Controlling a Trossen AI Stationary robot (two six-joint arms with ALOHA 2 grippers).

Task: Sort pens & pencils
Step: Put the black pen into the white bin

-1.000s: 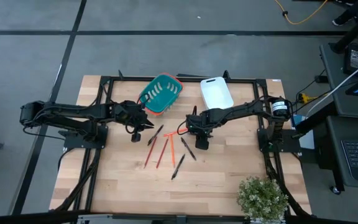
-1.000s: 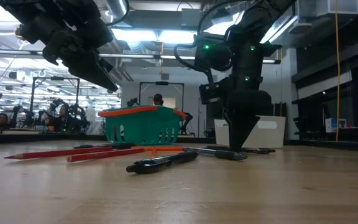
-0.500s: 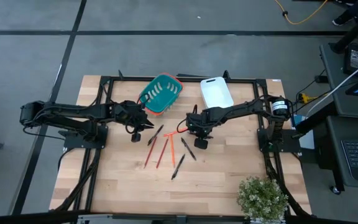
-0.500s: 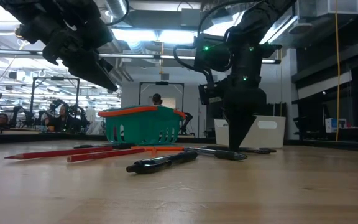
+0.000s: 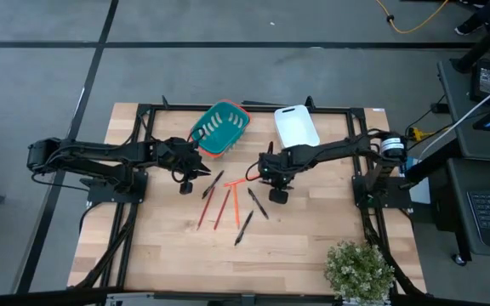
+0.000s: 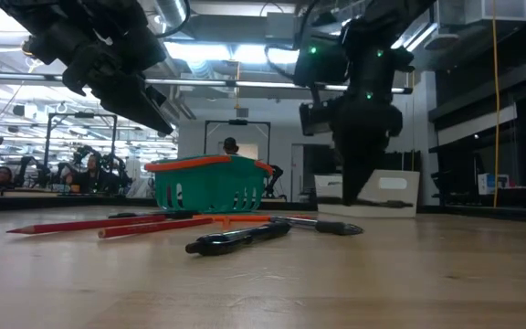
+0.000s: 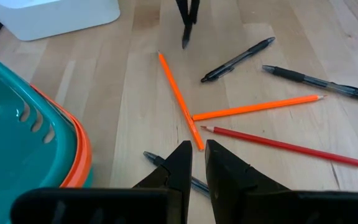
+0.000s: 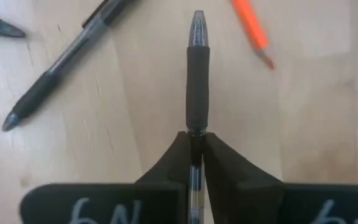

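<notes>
Lifted since half a second ago, the right tool [image 5: 278, 196] now hangs clear of the bench [image 5: 313, 238] with one of the pens [image 8: 197, 74] clamped between its fingers [image 8: 173, 162], the pen's tip pointing straight ahead of them; earlier its tip stood down among the scattered sticks. Below and just beside this tool lie the other pens [image 5: 257, 204], and the orange and red pencils [image 5: 220, 208] fan out a little farther toward the left arm. A white bin [image 5: 296, 126] sits behind the tool, and a teal basket [image 5: 219, 128] lies farther off beside it. The left tool [image 5: 186, 189] has not shifted: it hovers near the basket with its fingers [image 7: 182, 168] nearly together and nothing between them, one black pen [image 7: 166, 168] just beneath its tips.
</notes>
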